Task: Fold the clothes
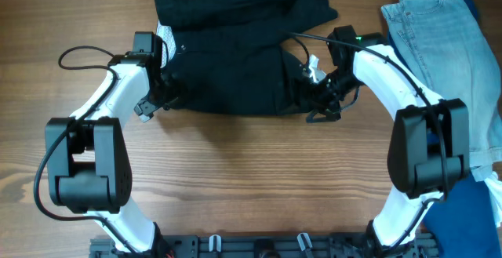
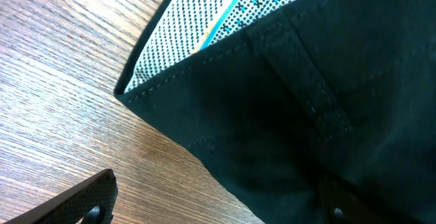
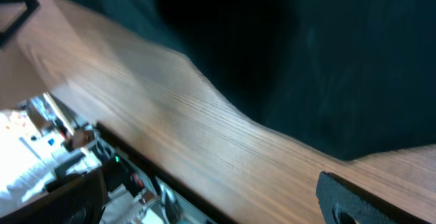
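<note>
The black garment (image 1: 235,54) lies bunched at the back middle of the table. My left gripper (image 1: 155,99) is at its left edge, by the waistband with the white dotted lining (image 2: 197,33). In the left wrist view the gripper (image 2: 218,207) is open, one finger over bare wood and the other over black fabric (image 2: 306,115). My right gripper (image 1: 318,105) is at the garment's right front corner. In the right wrist view it (image 3: 211,200) is open over bare wood, with the black fabric (image 3: 306,60) just beyond the fingers. A small white patch (image 1: 314,64) shows near the right gripper.
Light blue denim jeans (image 1: 443,46) lie at the back right. Dark blue fabric (image 1: 482,207) lies at the right edge behind the right arm's base. The wooden table (image 1: 251,179) runs to the front rail.
</note>
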You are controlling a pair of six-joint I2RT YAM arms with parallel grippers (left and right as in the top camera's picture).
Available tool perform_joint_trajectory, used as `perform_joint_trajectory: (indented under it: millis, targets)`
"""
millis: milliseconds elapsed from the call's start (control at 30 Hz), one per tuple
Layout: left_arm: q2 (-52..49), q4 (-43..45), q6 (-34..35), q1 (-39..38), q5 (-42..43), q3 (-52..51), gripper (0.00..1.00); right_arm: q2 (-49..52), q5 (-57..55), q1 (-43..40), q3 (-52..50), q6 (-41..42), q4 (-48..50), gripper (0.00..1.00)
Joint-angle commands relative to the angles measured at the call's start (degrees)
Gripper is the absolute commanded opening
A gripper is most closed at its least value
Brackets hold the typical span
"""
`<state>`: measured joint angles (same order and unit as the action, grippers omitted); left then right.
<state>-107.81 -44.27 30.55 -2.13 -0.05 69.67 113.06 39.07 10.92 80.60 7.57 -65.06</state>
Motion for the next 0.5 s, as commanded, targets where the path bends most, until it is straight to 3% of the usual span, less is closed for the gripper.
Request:
perform_joint_trajectory:
  millis: [0,233,267,300,333,367,433,467]
  targets:
    - [-0.63,0.09,0.15,0.13,1.11,-0.33,0.95,2.93,1.53,-1.77,-0.46,7.02,4.09,1.0]
    - [-0.63,0.35,0.07,0.13,1.16,-0.33,0.96,4.2,0.83,-5.27,-0.46,10.58,4.52,0.99]
    - [-0.63,0.37,-0.04,0.13,1.2,-0.33,0.96,4.2,0.83,-5.73,-0.46,10.86,4.52,0.93]
    - [-0.63,0.35,-0.04,0.13,1.4,-0.33,0.93,4.2,0.83,-6.08,-0.46,10.86,5.03,0.66]
    - [-0.63,0.35,-0.04,0.13,1.81,-0.33,0.91,4.2,0.83,-6.45,-0.46,10.97,5.6,0.21]
    - [-0.63,0.35,-0.04,0.13,2.21,-0.33,0.89,4.2,0.81,-6.67,-0.46,12.17,6.05,0.04]
    - [-0.63,0.42,-0.04,0.13,2.19,-0.33,0.89,4.2,0.83,-6.73,-0.46,12.13,7.28,0.04]
    - [-0.63,0.61,-0.04,0.13,2.19,-0.33,0.94,4.2,0.83,-6.73,-0.46,12.15,7.98,0.04]
